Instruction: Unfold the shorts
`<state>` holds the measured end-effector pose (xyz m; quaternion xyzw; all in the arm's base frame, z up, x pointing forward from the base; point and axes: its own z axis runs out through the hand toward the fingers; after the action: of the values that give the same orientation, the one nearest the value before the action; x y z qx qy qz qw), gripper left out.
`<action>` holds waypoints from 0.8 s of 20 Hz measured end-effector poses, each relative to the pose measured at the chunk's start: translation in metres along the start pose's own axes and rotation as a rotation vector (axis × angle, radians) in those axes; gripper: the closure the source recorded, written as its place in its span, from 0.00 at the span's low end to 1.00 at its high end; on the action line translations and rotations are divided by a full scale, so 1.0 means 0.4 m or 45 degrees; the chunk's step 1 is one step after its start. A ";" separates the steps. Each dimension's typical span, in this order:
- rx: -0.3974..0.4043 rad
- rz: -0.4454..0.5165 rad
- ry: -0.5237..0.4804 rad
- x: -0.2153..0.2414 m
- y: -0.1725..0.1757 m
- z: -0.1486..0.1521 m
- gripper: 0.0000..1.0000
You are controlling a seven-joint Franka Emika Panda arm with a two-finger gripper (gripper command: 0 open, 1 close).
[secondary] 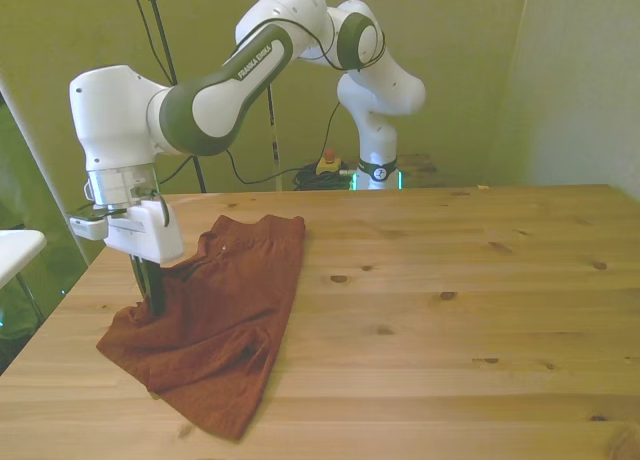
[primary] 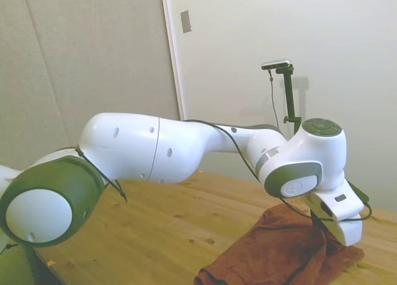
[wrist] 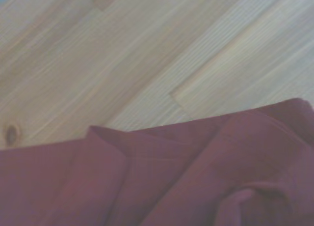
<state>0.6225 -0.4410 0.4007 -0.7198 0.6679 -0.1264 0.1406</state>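
Wooden bench (secondary: 450, 280) fills the scene, and the arm (secondary: 210, 95) swings across to the front view's left, wrist angled down over the cloth. The shorts (secondary: 225, 320) lie rumpled and partly folded on that left side of the bench, running from mid-depth toward the near edge, creases showing up close in the wrist view (wrist: 196, 177). The gripper (secondary: 152, 292) has its dark fingers down in the fabric, which rises slightly around them, and they look pinched together on the shorts.
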 end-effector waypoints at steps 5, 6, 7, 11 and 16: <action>0.023 -0.156 0.035 -0.182 -0.107 -0.082 1.00; 0.019 -0.196 0.046 -0.238 -0.133 -0.095 1.00; 0.016 -0.236 0.057 -0.299 -0.158 -0.105 1.00; -0.004 -0.391 0.087 -0.572 -0.239 -0.114 1.00; -0.044 -0.549 0.124 -0.873 -0.266 -0.074 1.00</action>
<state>0.6835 -0.0866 0.4696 -0.8413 0.5067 -0.1766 0.0654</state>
